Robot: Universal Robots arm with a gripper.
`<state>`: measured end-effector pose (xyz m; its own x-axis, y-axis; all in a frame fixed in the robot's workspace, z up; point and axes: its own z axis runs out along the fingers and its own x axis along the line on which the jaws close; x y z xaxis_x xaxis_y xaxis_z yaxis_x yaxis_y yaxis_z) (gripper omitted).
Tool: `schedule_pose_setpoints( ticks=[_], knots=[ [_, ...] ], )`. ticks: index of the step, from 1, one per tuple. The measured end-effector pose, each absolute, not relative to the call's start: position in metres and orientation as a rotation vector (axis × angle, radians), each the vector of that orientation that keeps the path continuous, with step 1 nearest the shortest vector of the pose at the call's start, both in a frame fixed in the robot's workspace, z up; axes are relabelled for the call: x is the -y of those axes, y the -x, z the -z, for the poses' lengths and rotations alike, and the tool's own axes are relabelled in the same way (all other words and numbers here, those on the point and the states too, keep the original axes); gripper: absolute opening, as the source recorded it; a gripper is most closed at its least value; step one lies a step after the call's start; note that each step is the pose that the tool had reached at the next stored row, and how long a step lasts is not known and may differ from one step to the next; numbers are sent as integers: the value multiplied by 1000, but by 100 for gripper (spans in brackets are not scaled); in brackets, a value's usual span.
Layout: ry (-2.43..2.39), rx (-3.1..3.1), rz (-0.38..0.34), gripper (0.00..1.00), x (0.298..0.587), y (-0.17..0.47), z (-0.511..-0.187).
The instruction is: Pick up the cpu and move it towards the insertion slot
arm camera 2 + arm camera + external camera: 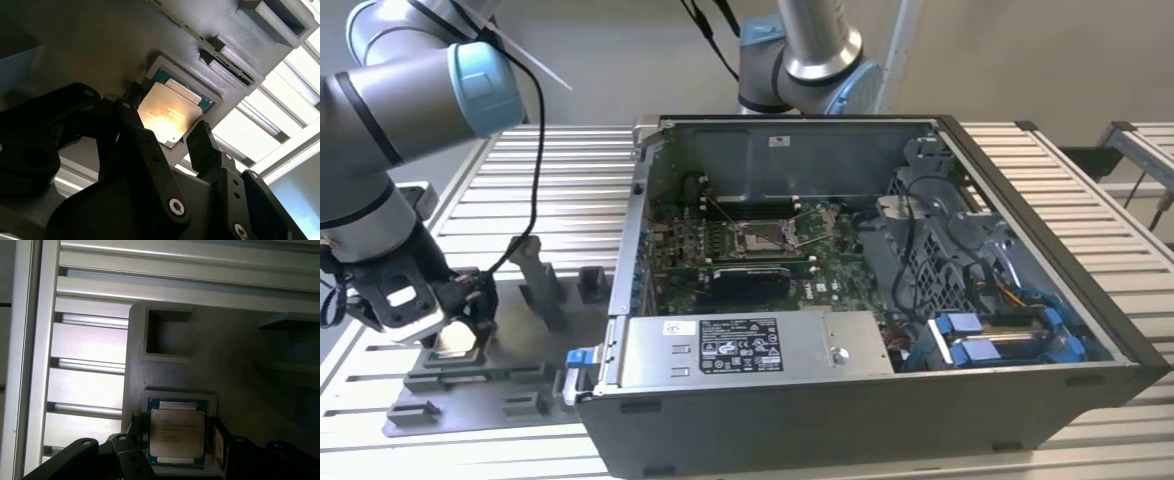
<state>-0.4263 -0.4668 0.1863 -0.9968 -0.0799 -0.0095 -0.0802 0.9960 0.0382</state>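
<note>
The cpu [170, 112] is a flat silvery square lying in a square nest of the gray fixture plate [494, 385], at the exterior view's left. My gripper [450, 325] is lowered over it. In both wrist views one black finger [131, 102] stands at each of two opposite edges of the cpu [177, 432], with narrow gaps showing, so the gripper [177, 434] is open around it. The insertion slot [763, 236], a silver-framed socket with a dark centre, lies on the motherboard inside the open computer case [881, 400], well to the exterior view's right of the gripper.
Upright gray posts [540, 280] rise from the fixture plate between the gripper and the case wall. An empty square recess [167, 335] lies in the plate beyond the cpu. A power supply box [740, 345] and cables fill the case's near side. A second arm's base [807, 60] stands behind the case.
</note>
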Motion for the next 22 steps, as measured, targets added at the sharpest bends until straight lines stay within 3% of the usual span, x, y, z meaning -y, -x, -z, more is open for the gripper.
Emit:
schedule_pose_setpoints(
  ticks=[6, 7, 22],
  knots=[
    [126, -3130, -60, 100, 467, 426, -188],
    [126, -3130, -61, 0, 467, 426, -188],
    [126, -3130, -60, 0, 467, 426, -189]
  ],
)
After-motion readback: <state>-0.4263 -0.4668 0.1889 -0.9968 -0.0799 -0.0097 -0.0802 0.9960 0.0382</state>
